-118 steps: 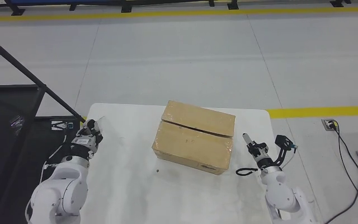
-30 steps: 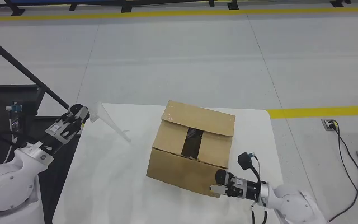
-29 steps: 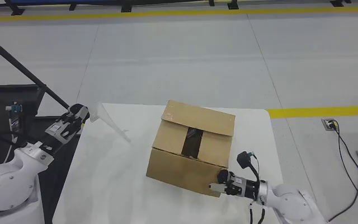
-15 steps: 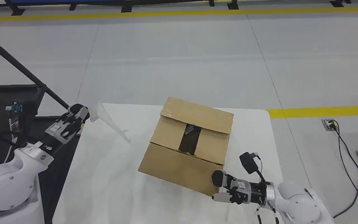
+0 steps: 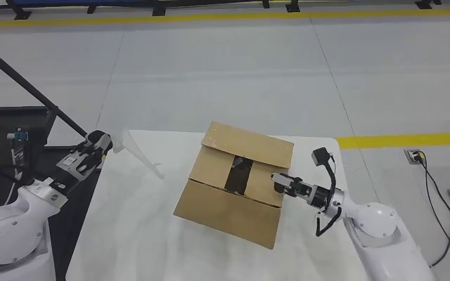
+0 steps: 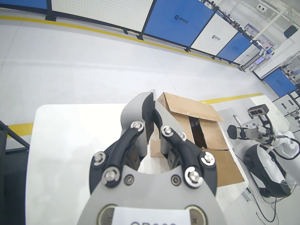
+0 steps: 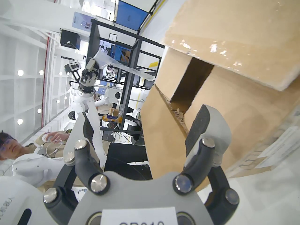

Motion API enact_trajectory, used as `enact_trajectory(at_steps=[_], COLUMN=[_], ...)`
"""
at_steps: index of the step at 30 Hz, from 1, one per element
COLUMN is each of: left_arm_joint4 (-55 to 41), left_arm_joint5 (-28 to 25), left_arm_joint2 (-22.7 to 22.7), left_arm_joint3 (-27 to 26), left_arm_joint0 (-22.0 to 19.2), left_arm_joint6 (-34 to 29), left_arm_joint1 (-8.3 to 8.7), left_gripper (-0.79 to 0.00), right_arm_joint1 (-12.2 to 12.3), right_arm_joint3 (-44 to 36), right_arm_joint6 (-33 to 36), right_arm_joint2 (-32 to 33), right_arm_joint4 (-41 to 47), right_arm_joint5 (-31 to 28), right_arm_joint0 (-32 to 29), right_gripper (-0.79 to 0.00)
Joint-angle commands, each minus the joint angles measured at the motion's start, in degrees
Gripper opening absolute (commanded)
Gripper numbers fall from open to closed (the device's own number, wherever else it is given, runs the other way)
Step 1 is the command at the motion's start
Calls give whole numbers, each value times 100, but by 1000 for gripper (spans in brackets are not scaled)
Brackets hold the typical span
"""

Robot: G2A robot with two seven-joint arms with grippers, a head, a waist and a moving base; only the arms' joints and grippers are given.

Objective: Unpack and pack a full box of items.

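- Top view: your box [image 5: 235, 184] sits on the table [image 5: 140, 232], right gripper [image 5: 278, 181] just beside it, left gripper [image 5: 100, 144] well apart from it, pinching a tape strip [image 5: 140, 156]
- Left wrist view: jaws pressed together
- Right wrist view: jaws wide, empty, near the box

box [image 5: 242, 158] mid-worktop [image 5: 140, 232], flap [image 5: 228, 214] toward front edge | left gripper [image 5: 104, 140] off back-left corner, tape strip [image 5: 140, 156] over worktop | right gripper [image 5: 276, 181] at box's right side

Logo print marks the wall panels [image 6: 107, 3]; wrist labels [image 6: 152, 217] are cropped.
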Motion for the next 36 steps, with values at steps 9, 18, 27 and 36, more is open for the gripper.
enact_trajectory(at_steps=[9,18,27,36], left_arm_joint4=[0,0,0,0], left_arm_joint5=[0,0,0,0], left_arm_joint2=[0,0,0,0], left_arm_joint3=[0,0,0,0], left_arm_joint0=[0,0,0,0], left_arm_joint6=[0,0,0,0], left_arm_joint1=[0,0,0,0], left_gripper=[-785,-785,-785,-785], right_arm_joint1=[-81,-220,-258,-258], right_arm_joint3=[740,795,854,865], right_arm_joint6=[-729,-2445,-2705,-2739], right_arm_joint2=[-229,-310,-441,-427], right_arm_joint4=[-29,-30,-293,-296], right_arm_joint5=[215,-413,-483,-456], right_arm_joint0=[479,747,900,896], right_gripper=[0,0,0,0])
